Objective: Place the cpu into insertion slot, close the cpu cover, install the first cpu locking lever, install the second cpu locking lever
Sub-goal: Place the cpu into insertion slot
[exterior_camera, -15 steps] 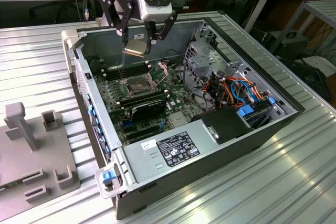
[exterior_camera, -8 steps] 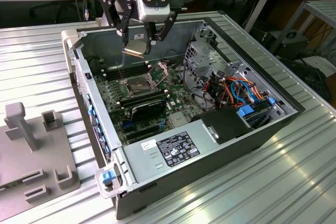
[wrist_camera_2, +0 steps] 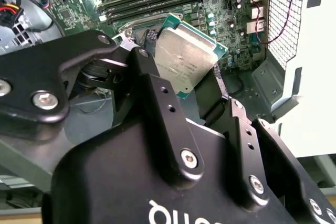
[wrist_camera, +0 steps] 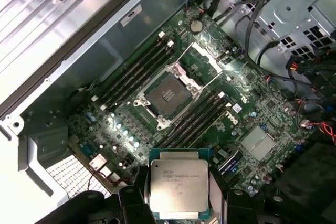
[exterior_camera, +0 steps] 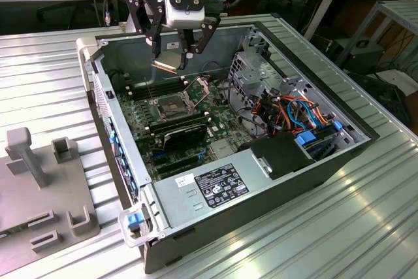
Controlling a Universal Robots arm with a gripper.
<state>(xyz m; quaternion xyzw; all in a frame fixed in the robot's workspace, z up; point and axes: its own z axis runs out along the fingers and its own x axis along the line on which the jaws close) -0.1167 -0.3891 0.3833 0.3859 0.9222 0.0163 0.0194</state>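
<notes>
Jaws clamped on two opposite edges of the cpu (wrist_camera: 179,188); its grey metal lid faces the camera in both wrist views, with a green rim showing around it. Gripper (exterior_camera: 175,60) sits upper centre in the exterior view, over the open computer case (exterior_camera: 274,221), with the chip held in the air, tilted, coppery underside visible, clear of the board. Insertion slot (wrist_camera: 169,94) lies on the green motherboard (wrist_camera: 252,103), its dark square uncovered and apart from the chip; in the exterior view it is a little below the fingertips. Cpu cover (exterior_camera: 200,87) is swung up, standing tilted at the slot's right side in the exterior view. Long black memory slots (wrist_camera: 134,72) flank the socket on both sides. Drive cage (exterior_camera: 251,70) and a tangle of orange and blue cables (exterior_camera: 297,112) occupy the area right of centre; a labelled grey power supply (exterior_camera: 215,184) is lower centre. Case rests on a ribbed metal table (exterior_camera: 366,220). Grey plastic fixture (exterior_camera: 46,187) stands at the exterior view's left, towards the lower edge.
</notes>
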